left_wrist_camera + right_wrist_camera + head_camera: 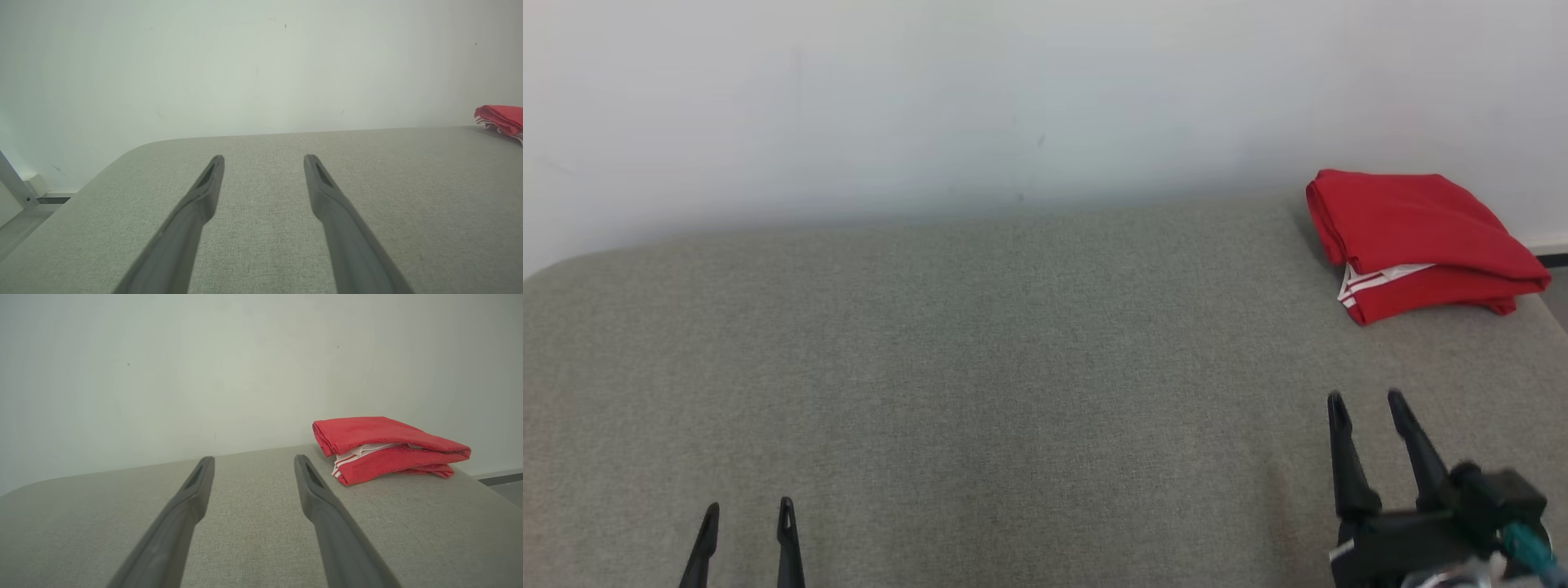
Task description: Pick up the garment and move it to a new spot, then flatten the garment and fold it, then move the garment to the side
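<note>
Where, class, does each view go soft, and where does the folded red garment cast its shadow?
Head view: soft light; the garment throws a faint shadow leftward on the grey surface. Left wrist view: the left gripper blurs toward the bottom edge. Right wrist view: the right gripper blurs likewise, the garment looks sharp.

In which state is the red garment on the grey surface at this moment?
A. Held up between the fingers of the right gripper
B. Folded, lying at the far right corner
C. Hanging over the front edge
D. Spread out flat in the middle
B: the red garment lies folded in layers, white striped trim showing at its edge, at the far right corner of the grey surface, apart from the open right gripper.
</note>
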Controlling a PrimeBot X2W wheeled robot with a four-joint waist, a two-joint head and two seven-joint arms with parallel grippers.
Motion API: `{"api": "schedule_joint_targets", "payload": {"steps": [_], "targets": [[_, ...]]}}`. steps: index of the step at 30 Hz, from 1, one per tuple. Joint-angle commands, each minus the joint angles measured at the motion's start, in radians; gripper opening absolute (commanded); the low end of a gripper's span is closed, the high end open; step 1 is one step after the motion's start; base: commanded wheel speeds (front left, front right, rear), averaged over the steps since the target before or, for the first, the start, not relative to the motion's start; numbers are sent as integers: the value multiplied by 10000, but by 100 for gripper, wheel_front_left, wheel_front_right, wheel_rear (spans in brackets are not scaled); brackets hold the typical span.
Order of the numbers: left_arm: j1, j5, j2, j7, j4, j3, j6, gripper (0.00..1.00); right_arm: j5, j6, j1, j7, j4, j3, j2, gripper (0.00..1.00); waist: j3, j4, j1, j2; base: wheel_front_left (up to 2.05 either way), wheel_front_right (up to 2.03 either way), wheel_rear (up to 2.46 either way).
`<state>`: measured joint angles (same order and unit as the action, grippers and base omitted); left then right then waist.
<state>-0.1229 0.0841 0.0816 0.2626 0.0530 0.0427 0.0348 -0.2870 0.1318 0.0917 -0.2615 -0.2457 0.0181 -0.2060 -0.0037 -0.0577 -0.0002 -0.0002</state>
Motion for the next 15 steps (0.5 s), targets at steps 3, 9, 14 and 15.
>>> {"api": "schedule_joint_targets", "payload": {"steps": [3,9,14,15], "targets": [[-190,-15,-56,27,276,-65,67,100,332,-29,-1013,-42,409,221,473,100,-305,228,2,2,0,0,0],[-240,42,-101,27,492,-54,145,100,628,-29,-1764,-40,695,217,878,100,-446,243,2,2,0,0,0],[-294,88,-132,27,684,-13,171,100,778,-29,-1940,-42,695,-110,981,100,-548,251,2,2,0,0,0],[-294,113,-144,27,706,12,145,100,807,-29,-1942,-42,685,-151,1006,100,-562,258,2,2,0,0,0]]}}
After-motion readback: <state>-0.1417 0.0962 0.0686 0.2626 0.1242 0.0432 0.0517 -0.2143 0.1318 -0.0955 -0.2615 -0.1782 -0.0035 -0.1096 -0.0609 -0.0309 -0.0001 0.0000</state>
